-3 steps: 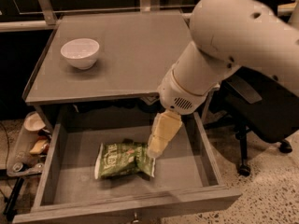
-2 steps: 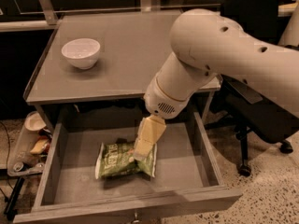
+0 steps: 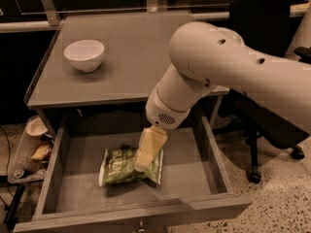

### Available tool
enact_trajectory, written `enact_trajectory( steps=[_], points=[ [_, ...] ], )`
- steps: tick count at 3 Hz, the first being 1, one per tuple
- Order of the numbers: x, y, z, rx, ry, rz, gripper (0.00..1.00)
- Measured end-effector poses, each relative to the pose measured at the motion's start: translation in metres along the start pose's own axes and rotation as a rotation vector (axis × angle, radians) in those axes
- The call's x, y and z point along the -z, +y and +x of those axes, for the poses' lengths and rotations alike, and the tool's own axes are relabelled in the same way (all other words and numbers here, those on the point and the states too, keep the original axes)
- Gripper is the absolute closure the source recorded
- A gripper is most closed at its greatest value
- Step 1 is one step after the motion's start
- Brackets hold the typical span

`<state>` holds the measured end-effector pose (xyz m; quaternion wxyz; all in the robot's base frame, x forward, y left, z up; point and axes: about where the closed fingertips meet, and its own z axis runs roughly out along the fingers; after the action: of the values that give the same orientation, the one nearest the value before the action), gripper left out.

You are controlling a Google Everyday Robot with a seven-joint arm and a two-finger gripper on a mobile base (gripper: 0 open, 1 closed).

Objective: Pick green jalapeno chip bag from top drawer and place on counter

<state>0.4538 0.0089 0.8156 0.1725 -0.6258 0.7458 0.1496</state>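
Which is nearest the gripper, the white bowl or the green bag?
The green jalapeno chip bag in the top drawer: the gripper hangs over it; the white bowl sits on the counter.

One chip bag (image 3: pixel 119 166) lies in the one open drawer (image 3: pixel 194 178). One white bowl (image 3: pixel 84 55) stands on the one counter (image 3: pixel 131 57). One robot arm (image 3: pixel 218 67) carries one gripper (image 3: pixel 143 163), down over the bag's right half inside the drawer. One black office chair (image 3: pixel 262 28) stands right of the counter.
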Motion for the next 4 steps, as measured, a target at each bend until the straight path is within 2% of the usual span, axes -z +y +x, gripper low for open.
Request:
enact_trajectory(
  steps=[1,4],
  points=[
    [-0.035,-0.003,-0.001,0.003,-0.028,0.003,0.0],
    [-0.102,-0.036,0.012,-0.046,-0.127,0.043,0.0]
  ],
)
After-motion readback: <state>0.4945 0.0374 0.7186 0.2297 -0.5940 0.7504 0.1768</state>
